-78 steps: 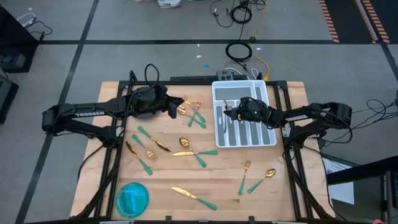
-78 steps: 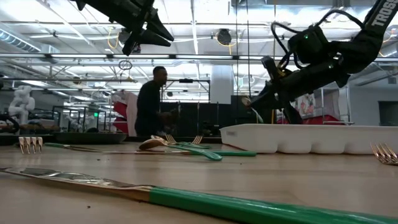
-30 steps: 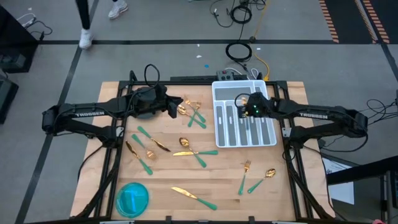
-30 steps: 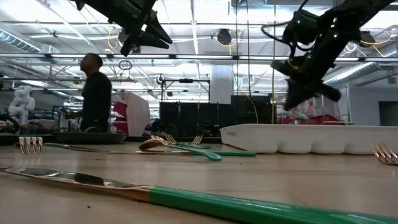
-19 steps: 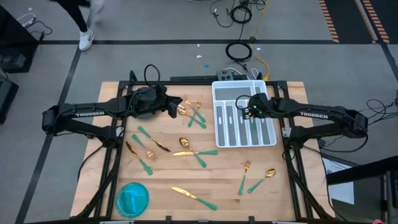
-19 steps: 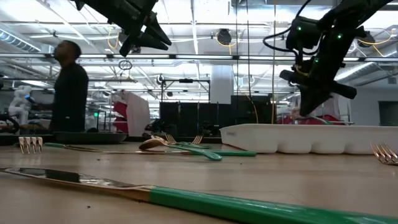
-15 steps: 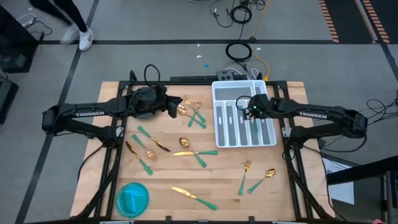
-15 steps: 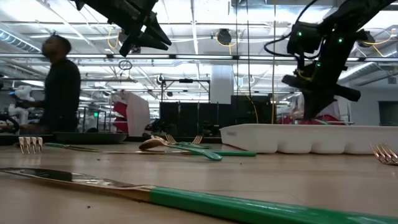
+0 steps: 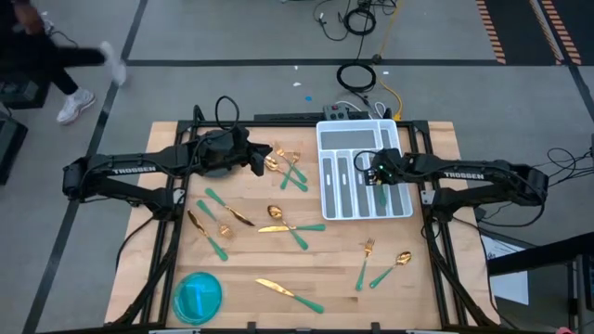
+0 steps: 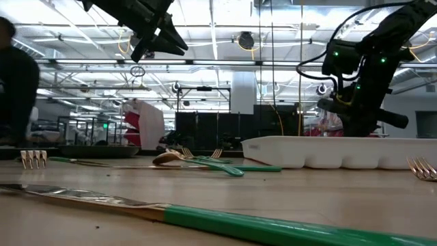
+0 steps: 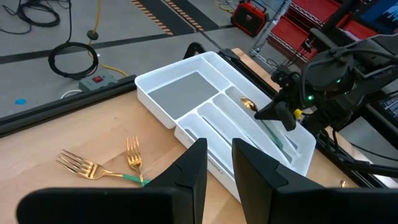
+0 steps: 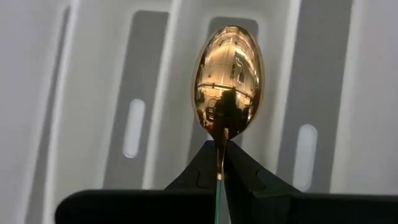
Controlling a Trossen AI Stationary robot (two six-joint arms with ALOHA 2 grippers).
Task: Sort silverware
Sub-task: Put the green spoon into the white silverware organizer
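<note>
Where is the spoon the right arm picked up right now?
The gold-bowled, green-handled spoon is pinched in the right hand, hanging over a long slot of the white slotted plastic tray at the table's back right in the high view.

High view: overhead, straight down, whole desk and both arms in frame. Low view: at desk height, level across the wood into the room; near knife fills the foreground. Left wrist view: looks across the desk at the tray (also seen from above and low). Right wrist view: very close over the tray slots, spoon centred.
</note>
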